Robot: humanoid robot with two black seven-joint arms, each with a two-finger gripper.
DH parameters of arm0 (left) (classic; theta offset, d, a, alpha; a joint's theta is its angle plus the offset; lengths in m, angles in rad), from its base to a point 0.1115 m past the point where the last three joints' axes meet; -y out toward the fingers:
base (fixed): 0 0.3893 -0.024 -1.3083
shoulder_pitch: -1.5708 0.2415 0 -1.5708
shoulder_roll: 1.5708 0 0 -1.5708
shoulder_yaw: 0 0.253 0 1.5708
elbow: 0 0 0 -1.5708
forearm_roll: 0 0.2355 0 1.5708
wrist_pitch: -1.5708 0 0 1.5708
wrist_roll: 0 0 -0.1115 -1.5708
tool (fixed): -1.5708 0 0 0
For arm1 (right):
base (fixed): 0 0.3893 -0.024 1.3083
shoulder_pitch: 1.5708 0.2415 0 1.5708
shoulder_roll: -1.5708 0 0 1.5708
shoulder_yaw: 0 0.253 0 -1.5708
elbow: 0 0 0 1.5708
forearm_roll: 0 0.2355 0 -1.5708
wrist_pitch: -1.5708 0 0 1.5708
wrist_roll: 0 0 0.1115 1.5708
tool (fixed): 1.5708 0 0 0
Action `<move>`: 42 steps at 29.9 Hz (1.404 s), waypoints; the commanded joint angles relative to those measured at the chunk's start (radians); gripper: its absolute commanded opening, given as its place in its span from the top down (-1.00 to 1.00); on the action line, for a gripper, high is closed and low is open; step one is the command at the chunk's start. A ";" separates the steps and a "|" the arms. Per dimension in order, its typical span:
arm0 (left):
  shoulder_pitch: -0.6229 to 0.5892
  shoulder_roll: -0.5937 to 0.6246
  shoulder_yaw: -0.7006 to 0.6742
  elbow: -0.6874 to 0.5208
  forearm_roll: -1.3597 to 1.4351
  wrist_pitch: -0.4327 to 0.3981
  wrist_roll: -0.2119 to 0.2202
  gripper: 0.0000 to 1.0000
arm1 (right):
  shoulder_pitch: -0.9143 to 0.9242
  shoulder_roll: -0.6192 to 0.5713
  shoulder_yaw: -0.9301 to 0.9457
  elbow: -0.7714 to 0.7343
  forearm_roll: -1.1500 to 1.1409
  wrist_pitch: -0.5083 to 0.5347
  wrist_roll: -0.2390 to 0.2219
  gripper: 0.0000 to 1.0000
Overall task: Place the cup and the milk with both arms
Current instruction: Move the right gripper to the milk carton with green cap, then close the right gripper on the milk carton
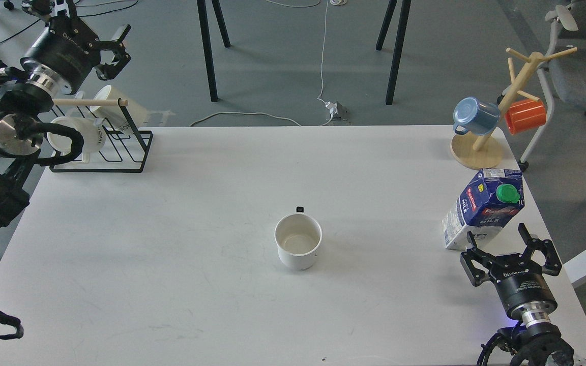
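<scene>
A white cup [298, 247] stands upright and empty at the middle of the white table [196, 203]. A blue milk carton [481, 208] with a green cap stands at the right side of the table. My right gripper [509, 244] is open, just in front of the carton's base, its fingers on either side of the lower corner without closing. My left gripper [111, 51] is open and empty, raised above the back left corner, over the black rack.
A black wire rack [115, 142] with white mugs and a wooden bar stands at the back left. A wooden mug tree [496, 117] with a blue and an orange mug stands at the back right. Chair and table legs lie beyond the table.
</scene>
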 commanded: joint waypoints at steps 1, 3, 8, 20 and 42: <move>0.000 0.001 0.000 0.000 0.000 0.001 0.000 -0.99 | 0.020 0.004 0.001 -0.003 0.000 0.000 0.001 -1.00; 0.000 0.001 0.000 0.000 0.001 0.001 0.000 -0.99 | 0.026 0.004 0.001 -0.003 0.000 0.000 0.001 -1.00; 0.000 0.003 0.000 0.000 0.001 -0.002 0.001 -0.99 | 0.034 0.021 0.003 -0.004 0.000 0.000 0.001 -1.00; 0.000 0.005 0.001 0.001 0.003 -0.007 0.000 -0.99 | 0.031 0.075 -0.005 -0.006 -0.072 0.000 0.001 -0.99; 0.014 0.032 0.003 0.017 0.003 -0.028 0.000 -0.99 | 0.032 0.090 0.058 -0.006 -0.066 0.000 0.017 -1.00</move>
